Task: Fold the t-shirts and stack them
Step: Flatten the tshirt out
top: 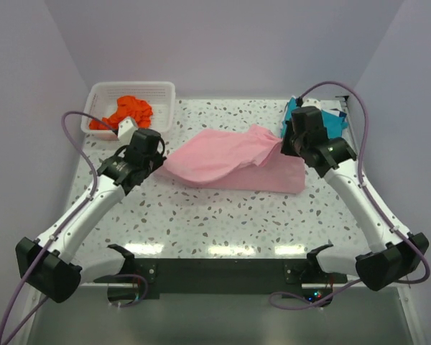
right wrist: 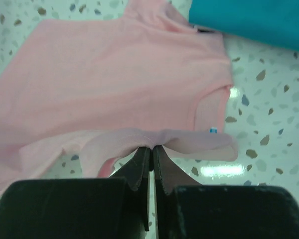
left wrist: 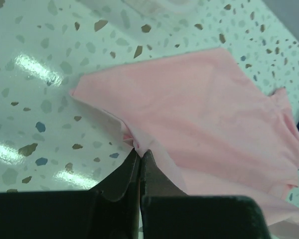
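The light pink t-shirt (top: 230, 164) lies partly folded on the speckled table between my two grippers. My left gripper (top: 158, 159) is shut on its left edge; the left wrist view shows the cloth (left wrist: 214, 119) pinched at the fingertips (left wrist: 139, 152). My right gripper (top: 286, 144) is shut on a lifted pink edge at the shirt's right end; the right wrist view shows the hem (right wrist: 154, 142) pinched at the fingertips (right wrist: 151, 148). The teal blue t-shirt (top: 332, 123) lies at the back right, behind the right gripper. The orange-red t-shirt (top: 128, 113) is crumpled in the basket.
A white mesh basket (top: 161, 93) stands at the back left of the table. White walls close in the back and both sides. A dark bar (top: 223, 269) with the arm bases runs along the near edge.
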Controlling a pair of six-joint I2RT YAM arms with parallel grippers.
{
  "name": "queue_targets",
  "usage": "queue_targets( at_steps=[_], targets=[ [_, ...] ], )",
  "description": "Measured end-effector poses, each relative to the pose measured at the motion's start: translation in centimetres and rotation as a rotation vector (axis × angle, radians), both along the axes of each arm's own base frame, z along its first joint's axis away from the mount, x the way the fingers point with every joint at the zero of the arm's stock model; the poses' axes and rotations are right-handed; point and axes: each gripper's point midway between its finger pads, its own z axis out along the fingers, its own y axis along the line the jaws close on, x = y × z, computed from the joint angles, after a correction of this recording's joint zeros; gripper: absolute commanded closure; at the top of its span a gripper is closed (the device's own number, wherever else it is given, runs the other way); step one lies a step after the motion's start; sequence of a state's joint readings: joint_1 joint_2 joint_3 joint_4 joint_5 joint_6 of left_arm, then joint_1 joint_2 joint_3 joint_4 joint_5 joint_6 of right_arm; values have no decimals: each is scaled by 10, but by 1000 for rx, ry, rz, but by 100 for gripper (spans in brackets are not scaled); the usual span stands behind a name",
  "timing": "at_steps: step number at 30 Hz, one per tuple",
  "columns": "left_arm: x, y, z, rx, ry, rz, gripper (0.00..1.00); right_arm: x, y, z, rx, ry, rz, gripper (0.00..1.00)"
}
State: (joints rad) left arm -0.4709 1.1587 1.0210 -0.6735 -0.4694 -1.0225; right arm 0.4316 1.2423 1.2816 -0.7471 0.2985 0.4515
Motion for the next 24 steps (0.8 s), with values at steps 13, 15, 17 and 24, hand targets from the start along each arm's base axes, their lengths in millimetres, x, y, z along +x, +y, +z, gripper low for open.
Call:
queue_targets(
  at_steps=[13,15,17,24],
  targets=[
    [26,-5,202,-80,-420,-55,100,-2,-37,212,-27,-433,-15,100],
    [18,-3,225,-91,-478,-75,100,-14,-43,236,-25,-486,-15,100],
    [9,-1,248,-104,-534,-98,100,-29,-50,262,-21,-543,-9,100],
    [-39,4,332,-174,-772,-216,100,-83,-65,326,7,-713,39,100]
  ],
)
